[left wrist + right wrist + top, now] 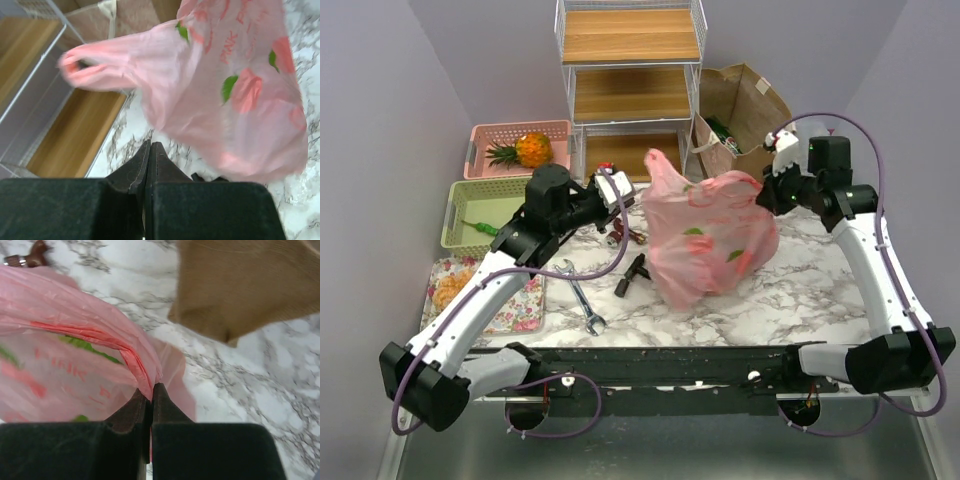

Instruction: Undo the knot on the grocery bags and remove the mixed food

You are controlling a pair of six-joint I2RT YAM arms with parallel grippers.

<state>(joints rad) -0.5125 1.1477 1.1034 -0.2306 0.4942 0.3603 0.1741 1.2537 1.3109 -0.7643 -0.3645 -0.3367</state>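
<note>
The pink plastic grocery bag [710, 238] hangs bulging over the middle of the marble table. One loose handle [97, 62] sticks out toward the shelf. The knot is out of view. My right gripper [151, 388] is shut on the bag's bunched pink edge [142, 367] at its upper right [767, 190]. My left gripper [151, 145] is shut with nothing between its fingers, just left of the bag [622, 200] and apart from it. The brown paper bag [742, 108] stands open behind, something green [722, 130] inside. Orange food pieces [450, 285] lie on a floral tray.
A wire shelf with wooden boards [630, 85] stands at the back. At the left are a pink basket [480, 135] with a pineapple [525, 150] and a green basket [460, 205]. A wrench [582, 297] and a dark tool [632, 272] lie left of the pink bag.
</note>
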